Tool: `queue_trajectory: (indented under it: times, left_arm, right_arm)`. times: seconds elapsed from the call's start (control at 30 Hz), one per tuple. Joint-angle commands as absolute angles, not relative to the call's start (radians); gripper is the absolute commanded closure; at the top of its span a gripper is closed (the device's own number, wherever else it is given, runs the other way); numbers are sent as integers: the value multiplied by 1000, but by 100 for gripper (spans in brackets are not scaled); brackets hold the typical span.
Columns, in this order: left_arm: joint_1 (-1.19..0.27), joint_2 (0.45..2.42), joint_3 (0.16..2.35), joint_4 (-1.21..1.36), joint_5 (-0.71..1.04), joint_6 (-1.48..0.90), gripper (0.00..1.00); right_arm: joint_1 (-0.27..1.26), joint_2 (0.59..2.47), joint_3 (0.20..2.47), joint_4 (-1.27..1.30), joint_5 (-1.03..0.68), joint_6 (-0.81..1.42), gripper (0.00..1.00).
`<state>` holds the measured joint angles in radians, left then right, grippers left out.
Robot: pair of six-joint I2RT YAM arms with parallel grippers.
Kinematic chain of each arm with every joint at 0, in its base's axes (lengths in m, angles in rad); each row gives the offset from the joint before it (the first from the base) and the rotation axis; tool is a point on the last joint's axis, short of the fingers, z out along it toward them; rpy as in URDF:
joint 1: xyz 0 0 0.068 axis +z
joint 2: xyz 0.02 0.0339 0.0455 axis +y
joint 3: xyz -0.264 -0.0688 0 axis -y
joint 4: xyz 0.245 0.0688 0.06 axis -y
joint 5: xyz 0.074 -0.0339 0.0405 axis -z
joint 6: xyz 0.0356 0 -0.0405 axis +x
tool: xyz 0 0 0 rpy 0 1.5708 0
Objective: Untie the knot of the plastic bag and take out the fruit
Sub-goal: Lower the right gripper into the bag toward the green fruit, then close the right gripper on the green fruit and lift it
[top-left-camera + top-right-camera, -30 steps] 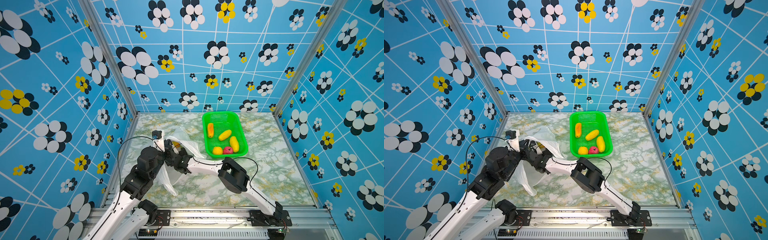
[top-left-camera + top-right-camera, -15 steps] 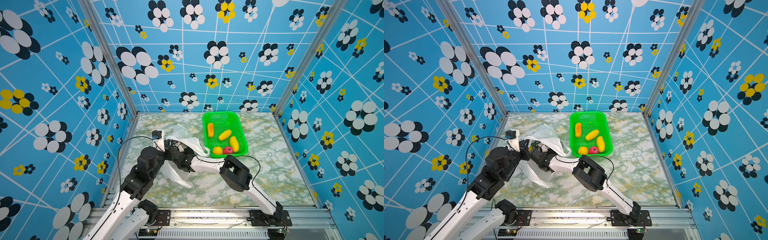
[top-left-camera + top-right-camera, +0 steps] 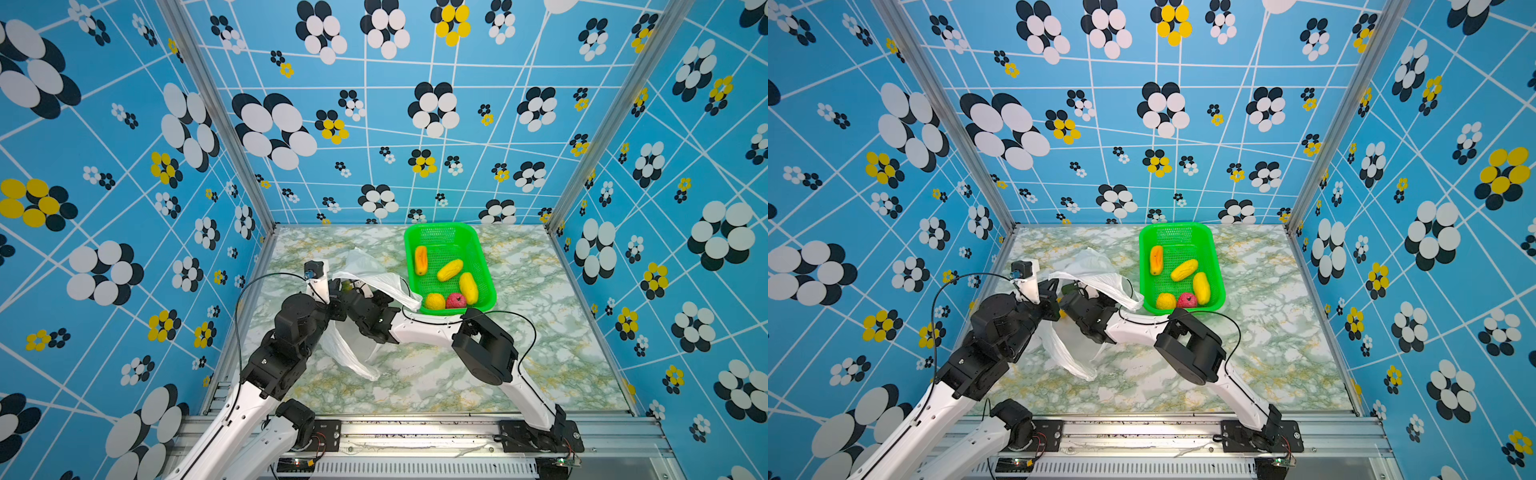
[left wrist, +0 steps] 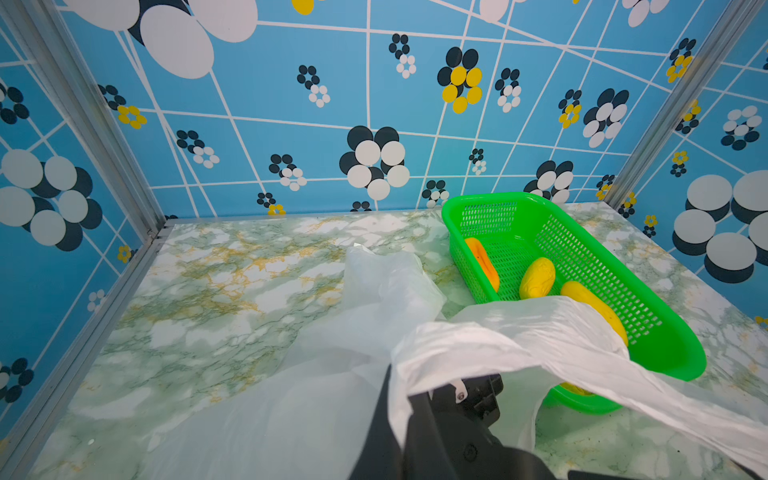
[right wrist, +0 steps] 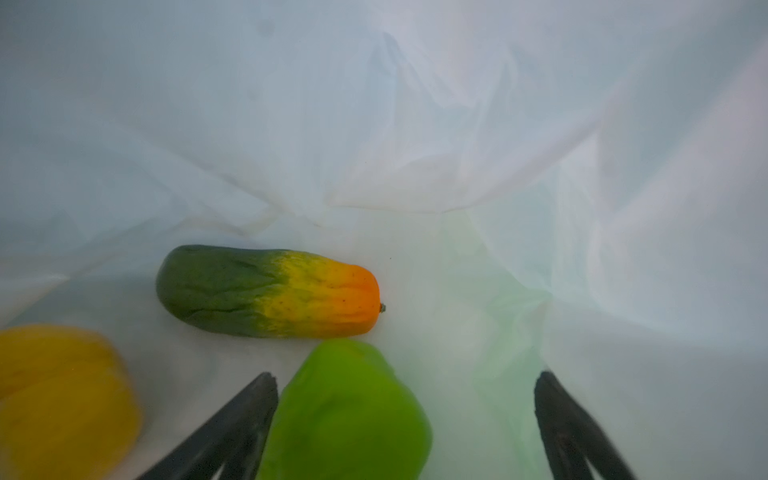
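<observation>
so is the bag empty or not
not empty: the right wrist view inside the plastic bag shows a green-orange fruit, a green fruit and a yellow fruit

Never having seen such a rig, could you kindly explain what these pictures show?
The machine: a white-and-black left arm and right arm over a marble-patterned table. Two pictures look down from overhead; two come from cameras on the wrists. On the table lie a thin white plastic bag and a green mesh plastic basket holding five toy fruits. The left jaws are shut on the bag's film, holding it up. The right jaws stand open inside the bag, a bright green toy fruit between them, beside a green-to-orange oblong one and a yellow one.
</observation>
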<state>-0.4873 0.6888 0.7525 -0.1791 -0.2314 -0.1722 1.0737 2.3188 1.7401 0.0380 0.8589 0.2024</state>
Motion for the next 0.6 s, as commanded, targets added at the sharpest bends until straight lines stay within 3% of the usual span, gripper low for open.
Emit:
queue_trajectory:
  times: [0.0, 0.57]
  left_arm:
    - [-491, 678, 739, -172, -222, -182, 100]
    - [-491, 677, 740, -173, -220, -183, 100]
  right_arm:
    - [1042, 2361, 1789, -8, 890, 241, 1]
    - [1019, 2435, 1800, 62, 426, 252, 1]
